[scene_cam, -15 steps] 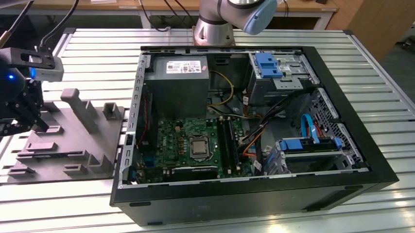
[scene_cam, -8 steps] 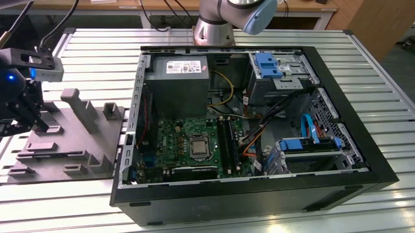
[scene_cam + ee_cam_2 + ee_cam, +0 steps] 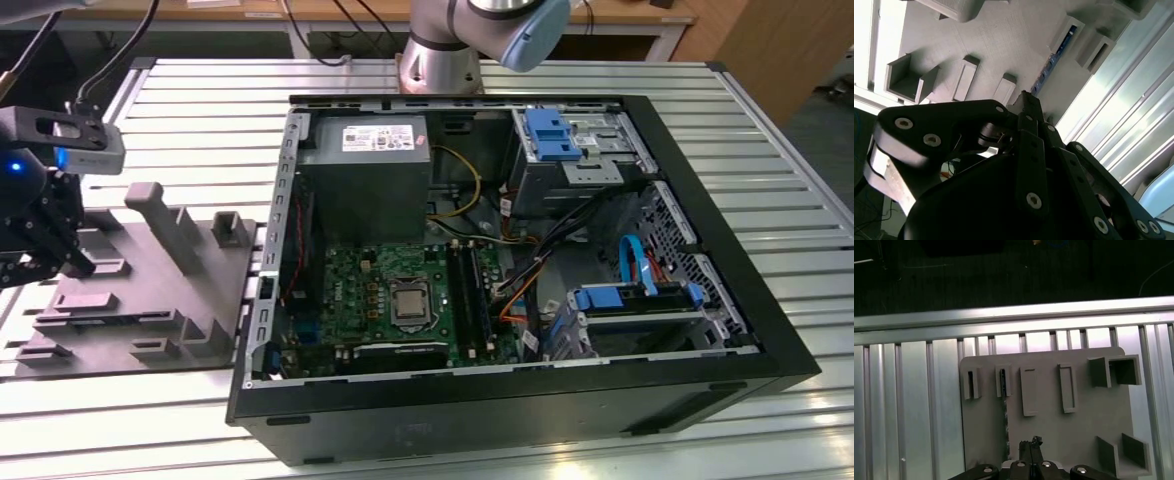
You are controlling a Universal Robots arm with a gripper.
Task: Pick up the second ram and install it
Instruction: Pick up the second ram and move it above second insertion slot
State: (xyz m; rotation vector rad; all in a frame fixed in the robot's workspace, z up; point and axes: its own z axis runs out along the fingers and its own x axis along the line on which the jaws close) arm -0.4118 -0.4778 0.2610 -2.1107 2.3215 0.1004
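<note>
Pick step: gripper (image 3: 70,258) closed, empty, over grey fixture (image 3: 147,300) at 9 o'clock of case (image 3: 534,400), exterior view. Edge-up in its slot, second ram (image 3: 1004,410) ungrasped; grasp likely needs jaws opened astride it.

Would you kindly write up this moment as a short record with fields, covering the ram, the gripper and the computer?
gripper: over the grey fixture plate, at the exterior view's left, outside the computer case
second ram: set in the fixture plate's narrow holders, close to the gripper's tip in both wrist views
contact between gripper and ram: cannot tell
install: not yet done
computer case: lying open on the slatted metal table, with the green motherboard and grey power supply exposed
</note>
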